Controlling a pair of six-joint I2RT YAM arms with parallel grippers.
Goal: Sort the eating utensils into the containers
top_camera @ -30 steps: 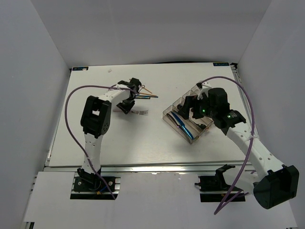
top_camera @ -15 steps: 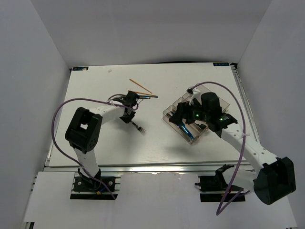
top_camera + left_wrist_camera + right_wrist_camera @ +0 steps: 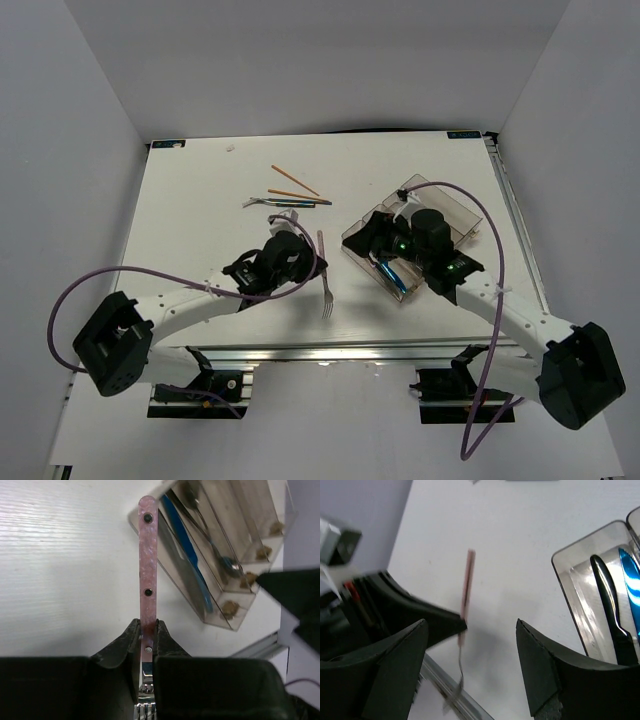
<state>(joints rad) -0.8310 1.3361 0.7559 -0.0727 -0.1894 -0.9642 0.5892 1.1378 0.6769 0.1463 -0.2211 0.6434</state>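
My left gripper [image 3: 146, 630] is shut on a pink-handled fork [image 3: 148, 565], gripping the low end of the handle, tines toward the wrist. Seen from above, the fork [image 3: 323, 275] hangs over the table's front middle beside the left gripper [image 3: 312, 262]. The clear divided tray [image 3: 440, 215] lies to its right, with a blue knife [image 3: 187, 545] and a spoon [image 3: 216, 550] in its compartments. My right gripper [image 3: 472, 635] is open and empty, hovering by the tray's near-left end [image 3: 570, 595], facing the fork [image 3: 468, 580]. A black utensil [image 3: 610, 612] lies in the tray.
Two orange chopsticks [image 3: 294, 181] and a dark-handled fork [image 3: 300, 203] lie together at the back middle of the table. White walls enclose the left, right and back. A metal rail [image 3: 330, 352] runs along the front edge.
The left arm has swung from the back pile to the front middle, carrying the pink-handled fork, handle now toward the back of the table. The right gripper moved down over the tray's left end.
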